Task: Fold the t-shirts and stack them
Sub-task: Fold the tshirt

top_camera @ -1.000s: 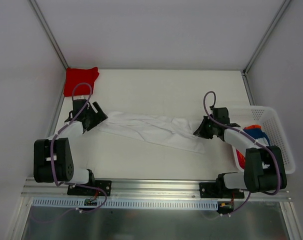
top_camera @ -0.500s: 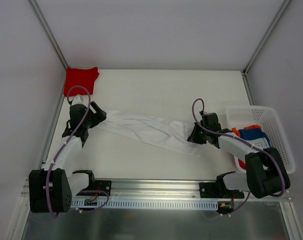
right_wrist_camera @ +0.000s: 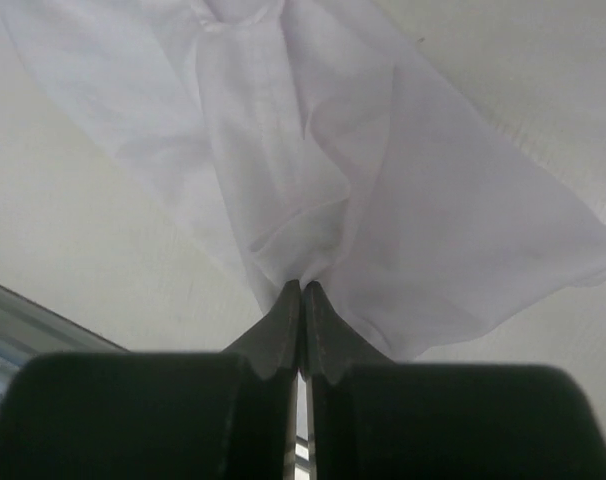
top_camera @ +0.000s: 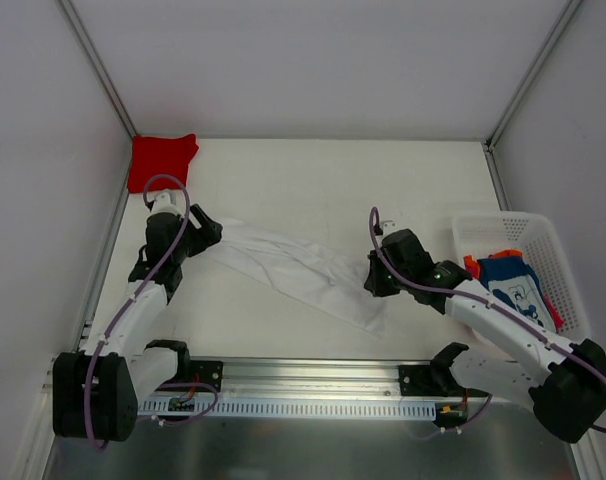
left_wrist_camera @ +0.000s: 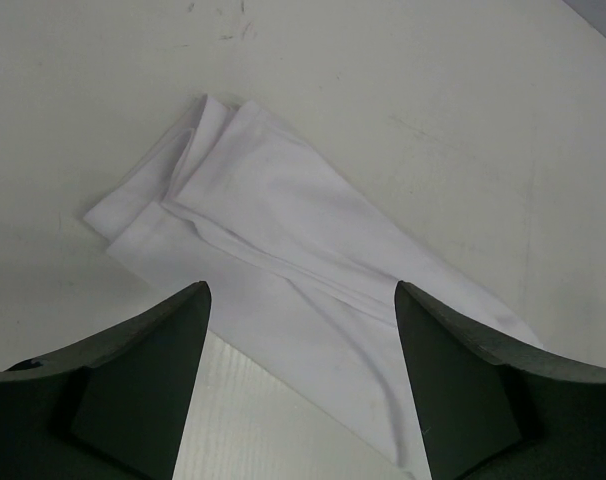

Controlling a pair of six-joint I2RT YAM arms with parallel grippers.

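The counter (top_camera: 313,180) is carrying everything. The white t-shirt (top_camera: 293,268) is lying across its middle as a long, rumpled band, running from the left side down towards the near right. The white mesh basket (top_camera: 568,262) is sitting at the right edge. The red t-shirt (top_camera: 161,160) is resting folded in the far left corner, well apart from the rest. The blue t-shirt (top_camera: 513,285) with white print is lying inside the basket, and an orange-red t-shirt (top_camera: 470,265) is peeking out beside it. The left fingers (left_wrist_camera: 133,380) are standing spread wide over the white t-shirt's left end, gripping nothing. The right fingers (right_wrist_camera: 288,335) are pinching a bunch of the white t-shirt's right end, pressed tightly together.
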